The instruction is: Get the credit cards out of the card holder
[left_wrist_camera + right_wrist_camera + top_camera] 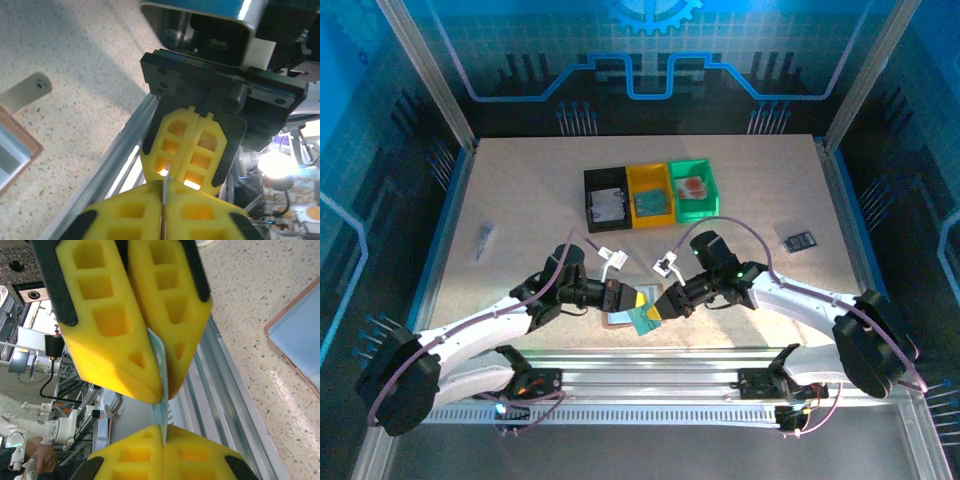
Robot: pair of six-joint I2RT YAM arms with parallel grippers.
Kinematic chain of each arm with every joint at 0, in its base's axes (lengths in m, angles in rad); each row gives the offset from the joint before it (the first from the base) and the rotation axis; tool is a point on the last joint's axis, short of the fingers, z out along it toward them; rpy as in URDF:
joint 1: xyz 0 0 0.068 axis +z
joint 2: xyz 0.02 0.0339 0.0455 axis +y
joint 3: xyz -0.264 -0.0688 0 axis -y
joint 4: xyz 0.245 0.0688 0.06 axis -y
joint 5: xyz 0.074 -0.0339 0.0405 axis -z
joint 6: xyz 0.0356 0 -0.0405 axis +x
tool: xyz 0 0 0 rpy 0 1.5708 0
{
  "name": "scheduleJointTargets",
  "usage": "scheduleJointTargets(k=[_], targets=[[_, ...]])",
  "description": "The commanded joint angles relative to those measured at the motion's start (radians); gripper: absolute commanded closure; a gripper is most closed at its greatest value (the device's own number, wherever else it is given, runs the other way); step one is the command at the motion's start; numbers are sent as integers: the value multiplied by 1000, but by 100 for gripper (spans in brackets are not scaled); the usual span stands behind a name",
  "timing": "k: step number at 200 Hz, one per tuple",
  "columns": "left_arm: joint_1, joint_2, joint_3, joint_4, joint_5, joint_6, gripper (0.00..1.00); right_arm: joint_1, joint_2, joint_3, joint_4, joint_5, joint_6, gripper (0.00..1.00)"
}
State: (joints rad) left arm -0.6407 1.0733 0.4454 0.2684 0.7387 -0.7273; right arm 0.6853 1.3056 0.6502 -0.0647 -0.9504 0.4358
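A thin teal credit card hangs edge-on above the table's near edge, gripped from both sides. My left gripper is shut on one end of it, and the card's edge runs up between its yellow pads. My right gripper is shut on the other end, where the teal card spans the gap between the two pairs of fingers. The pinkish-tan card holder lies open on the table just below the grippers. Its brown rim and pale pocket show.
Black bin, yellow bin and green bin stand in a row at mid-table, each holding items. A small dark object lies to the right and a grey item to the left. The metal front rail runs beneath the grippers.
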Motion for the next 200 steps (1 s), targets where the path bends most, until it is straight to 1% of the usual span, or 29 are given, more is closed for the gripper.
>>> scheduleJointTargets(k=[1,12,21,32,43,56,69,84,93,107,118,140,158,167,200], targets=[[-8,-18,10,-14,10,16,100,-23,-18,25,-16,0,-11,100],[-7,-23,16,-24,3,21,100,-33,-25,26,-18,2,-7,99],[-7,-32,22,-44,-10,28,100,-41,-36,29,-25,13,-6,93],[-8,-50,30,-69,-35,30,100,-57,-63,24,-29,25,-2,88],[-8,-71,41,-100,-68,35,100,-72,-97,22,-36,47,1,78],[-8,-96,48,-126,-113,29,100,-95,-148,12,-46,90,5,69],[-7,-118,47,-130,-168,8,100,-122,-194,0,-47,133,16,55],[-8,-135,42,-126,-238,-21,100,-154,-240,-19,-35,172,40,49],[-8,-143,34,-117,-280,-42,100,-175,-266,-32,-29,198,58,43],[-8,-152,21,-80,-330,-72,100,-198,-307,-66,11,214,99,40],[-8,-153,12,-42,-363,-96,100,-196,-333,-101,64,228,134,37],[-7,-145,7,16,-414,-129,100,-171,-343,-170,239,216,230,36],[-9,-147,-7,62,-464,-156,100,-130,-337,-209,325,253,274,35],[-10,-151,-14,83,-488,-169,100,-99,-332,-236,412,277,302,34],[-13,-141,-26,156,-518,-206,100,3,-295,-276,547,404,343,35]])
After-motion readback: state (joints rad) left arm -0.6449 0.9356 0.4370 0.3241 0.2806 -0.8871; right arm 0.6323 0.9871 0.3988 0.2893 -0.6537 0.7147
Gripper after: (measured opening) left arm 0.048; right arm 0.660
